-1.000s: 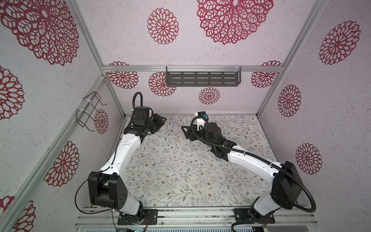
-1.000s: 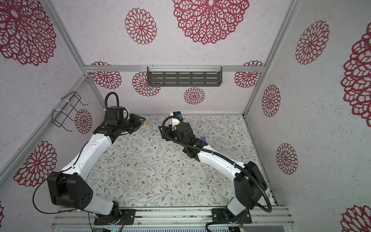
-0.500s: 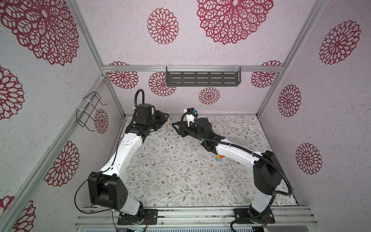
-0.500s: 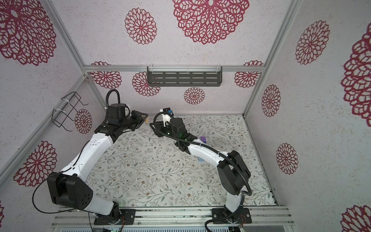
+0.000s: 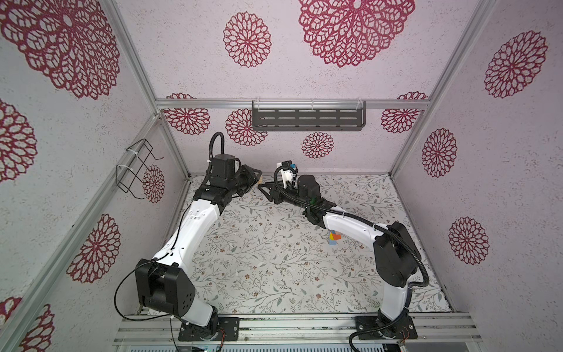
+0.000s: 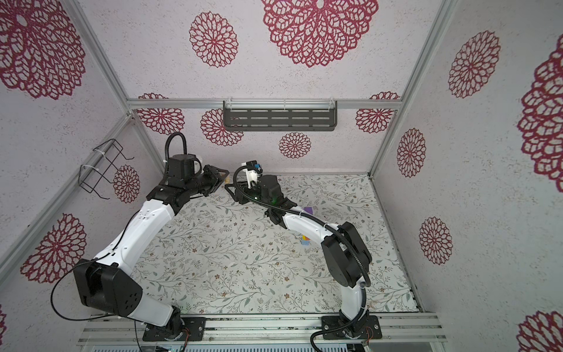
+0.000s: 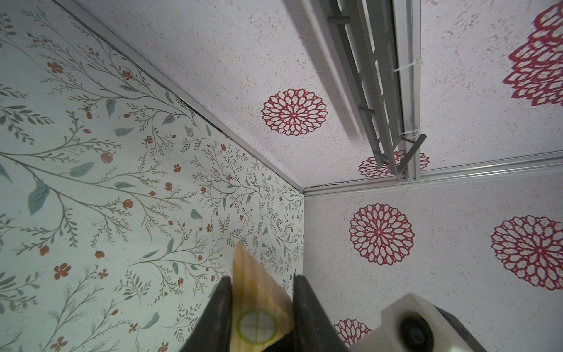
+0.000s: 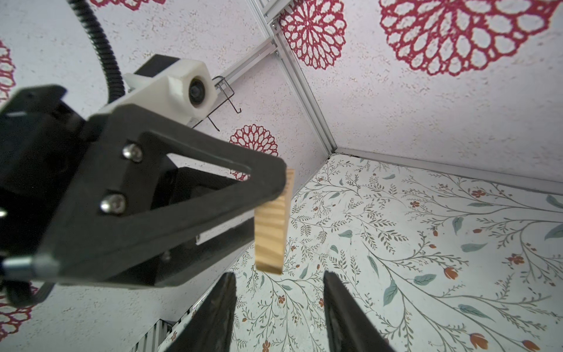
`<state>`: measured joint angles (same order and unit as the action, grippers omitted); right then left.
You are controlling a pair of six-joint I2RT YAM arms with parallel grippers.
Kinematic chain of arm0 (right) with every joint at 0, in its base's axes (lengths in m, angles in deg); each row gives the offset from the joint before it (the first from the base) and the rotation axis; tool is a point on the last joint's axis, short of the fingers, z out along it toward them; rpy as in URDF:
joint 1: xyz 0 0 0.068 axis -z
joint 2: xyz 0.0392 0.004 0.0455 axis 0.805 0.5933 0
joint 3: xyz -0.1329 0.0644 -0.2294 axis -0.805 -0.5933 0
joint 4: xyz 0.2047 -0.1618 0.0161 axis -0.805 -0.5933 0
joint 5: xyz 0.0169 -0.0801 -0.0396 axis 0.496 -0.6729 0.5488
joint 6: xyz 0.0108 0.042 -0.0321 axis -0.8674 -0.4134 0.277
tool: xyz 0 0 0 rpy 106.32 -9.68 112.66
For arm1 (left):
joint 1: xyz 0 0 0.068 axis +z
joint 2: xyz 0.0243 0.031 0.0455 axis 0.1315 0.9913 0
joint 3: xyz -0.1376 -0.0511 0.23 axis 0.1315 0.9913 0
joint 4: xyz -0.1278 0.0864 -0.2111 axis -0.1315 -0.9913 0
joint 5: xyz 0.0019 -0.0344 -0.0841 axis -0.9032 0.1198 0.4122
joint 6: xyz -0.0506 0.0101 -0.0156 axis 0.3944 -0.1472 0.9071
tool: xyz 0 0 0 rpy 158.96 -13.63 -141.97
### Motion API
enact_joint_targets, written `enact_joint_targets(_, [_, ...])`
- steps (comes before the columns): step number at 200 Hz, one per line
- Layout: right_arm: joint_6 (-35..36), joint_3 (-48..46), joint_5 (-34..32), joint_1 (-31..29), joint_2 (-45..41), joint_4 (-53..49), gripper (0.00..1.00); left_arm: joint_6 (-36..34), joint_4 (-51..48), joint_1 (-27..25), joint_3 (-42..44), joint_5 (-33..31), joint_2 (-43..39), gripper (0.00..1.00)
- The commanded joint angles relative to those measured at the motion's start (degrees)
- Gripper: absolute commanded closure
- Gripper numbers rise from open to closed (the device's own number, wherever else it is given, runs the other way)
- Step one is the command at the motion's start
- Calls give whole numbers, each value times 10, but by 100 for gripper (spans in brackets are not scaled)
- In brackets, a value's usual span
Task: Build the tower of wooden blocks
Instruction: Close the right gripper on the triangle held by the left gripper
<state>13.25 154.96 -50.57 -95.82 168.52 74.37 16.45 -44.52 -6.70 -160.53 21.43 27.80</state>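
The tabletop [image 5: 274,268] was covered in a pale sheet printed with leafy sprigs and small rust flowers. Speckled walls [image 5: 335,76] bearing red rosettes closed it in on three sides, joined by an aluminium frame [image 5: 292,103]. A dark slotted shelf [image 5: 307,119] hung on the back wall, and a wire rack [image 5: 134,170] on the left wall.

Both arms reached toward the back left of the space, their tips nearly meeting above the surface. The left hand [image 7: 262,283] was clenched on a tan block [image 7: 259,292], a wedge of bare wood with a green ringed mark on one face. It was pinched between the two dark fingers and lifted clear of the tabletop. The right hand [image 8: 278,277] stood released with its fingers apart. In the right wrist view the tan block sat just beyond their tips, not between them.

The block tower [image 5: 334,238] stood well apart from both hands, right of the tabletop's middle. It was a short stack showing orange, yellow and light blue. The right forearm [image 5: 350,224] crossed over it and hid part of it in both top views. In a top view a purple block [image 6: 308,209] lay on the surface just beside that arm, farther back.
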Motion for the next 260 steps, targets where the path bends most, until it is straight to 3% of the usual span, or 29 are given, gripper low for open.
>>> enact_joint_targets(1, [-9, 23, 13, 2, -5, 42, 53, -1, -1, -5, -10, -7, 3, 75])
enact_joint_targets(113, [-28, 34, -2, 6, 10, 60, 65, 15, 17, -23, 31, -21, -19, 75])
enact_joint_targets(144, [-32, 28, -4, 6, 9, 61, 78, 16, 17, -24, 34, -23, -24, 75])
enact_joint_targets(207, [-26, 7, -13, 6, -6, 58, 90, 17, 19, -25, 31, -20, -26, 72])
enact_joint_targets(221, [-26, -2, -17, 6, -12, 58, 90, 13, 18, -25, 29, -16, -24, 59])
enact_joint_targets(232, [-24, -10, -20, 6, -21, 57, 90, 4, 5, -26, 20, -15, -23, 38])
enact_joint_targets(245, [-16, -14, -24, 6, -32, 38, 90, -14, -21, -25, 6, -23, -26, 20])
enact_joint_targets(260, [1, -8, -27, 6, -47, -7, 91, -41, -46, -25, -2, -46, -42, 9])
